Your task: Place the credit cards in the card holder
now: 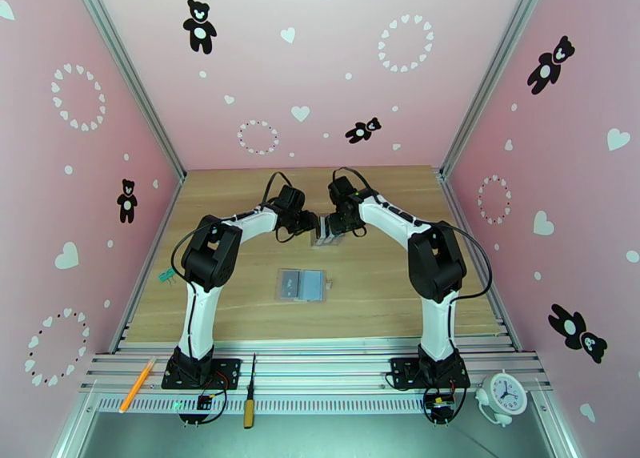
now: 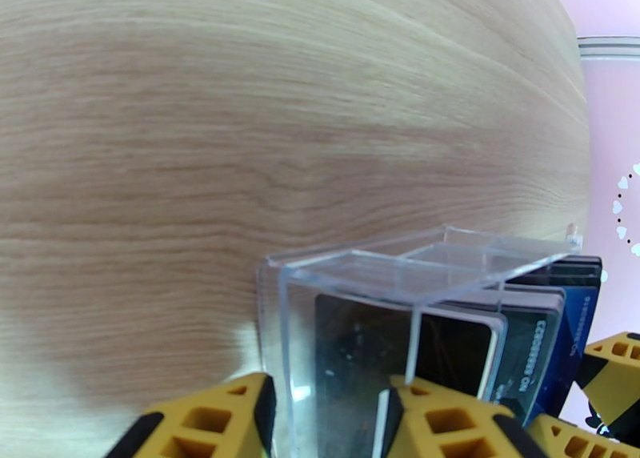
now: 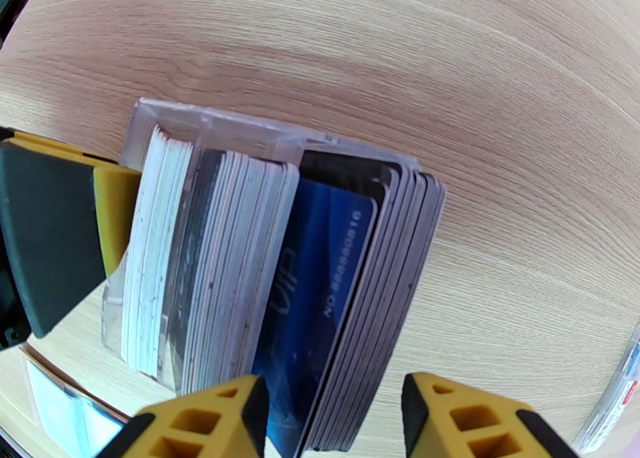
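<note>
For card pickup, the clear rack (image 2: pixel 352 267) was pinched by the left gripper (image 2: pixel 324 403). The right gripper's (image 3: pixel 332 403) jaws were spread astride the credit cards (image 3: pixel 320 275); closure on one was judged necessary next.

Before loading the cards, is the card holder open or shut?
Open: the card holder lies spread flat on the table, two grey-blue sleeve panels facing up.

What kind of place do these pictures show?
Probably a robot test booth: a wooden tabletop enclosed by pink sticker-covered walls and aluminium rails, with left arm and right arm bolted at its edge.
</note>
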